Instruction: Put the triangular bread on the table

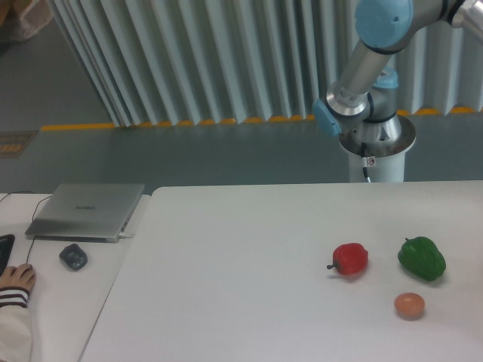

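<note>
A: White table, big, rounded corners, fills the lower frame. Three things on it, all toward the right side.

B: List them.

A: Red pepper, stem pointing left. Green pepper to its right, near but not touching. Small round orange-brown ball in front of the gap between them, closer to the green one, touching neither.

B: Triangular bread?

A: Not visible anywhere. Nothing bread-like on the table or the desk. Can't say where it is.

B: Arm?

A: Robot arm rises from a round base behind the table's far edge, grey tube with light blue joint caps, and goes up and out of frame at the top right corner.

B: Claw?

A: Out of frame. No fingers visible, so whether they are apart, together or clamped on something can't be told.

B: Left side?

A: Off-white desk butts against the table. Closed silver laptop at its back, dark mouse just in front of it, apart from it. A person's hand with a striped cuff rests at the left edge, next to a dark object cut off by the frame. Thin cable runs from the hand area toward the laptop.

B: Background?

A: Pale ribbed curtain, grey floor, yellow strip along the bottom of the curtain.
</note>
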`<state>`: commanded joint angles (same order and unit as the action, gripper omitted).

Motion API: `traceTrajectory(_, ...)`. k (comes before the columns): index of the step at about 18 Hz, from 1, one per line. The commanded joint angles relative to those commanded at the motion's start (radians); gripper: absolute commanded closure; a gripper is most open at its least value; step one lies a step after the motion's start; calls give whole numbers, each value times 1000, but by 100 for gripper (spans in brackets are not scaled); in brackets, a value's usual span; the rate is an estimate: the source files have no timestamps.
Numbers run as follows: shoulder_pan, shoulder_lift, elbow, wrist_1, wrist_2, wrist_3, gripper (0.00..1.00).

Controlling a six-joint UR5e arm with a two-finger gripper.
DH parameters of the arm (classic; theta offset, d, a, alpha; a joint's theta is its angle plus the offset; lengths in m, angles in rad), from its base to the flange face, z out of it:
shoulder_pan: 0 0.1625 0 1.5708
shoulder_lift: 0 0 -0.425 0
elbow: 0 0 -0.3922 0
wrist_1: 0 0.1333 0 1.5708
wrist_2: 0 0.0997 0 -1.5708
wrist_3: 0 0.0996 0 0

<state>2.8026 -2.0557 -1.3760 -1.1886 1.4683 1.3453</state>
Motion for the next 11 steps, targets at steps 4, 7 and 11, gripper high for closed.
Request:
traceTrajectory(4,-9,46,3,-109,-34,2,56)
traceTrajectory(7,-17,74,6,-169,-95,2,56)
traceTrajectory(11,-23,110,6,-250,-147,-6,56)
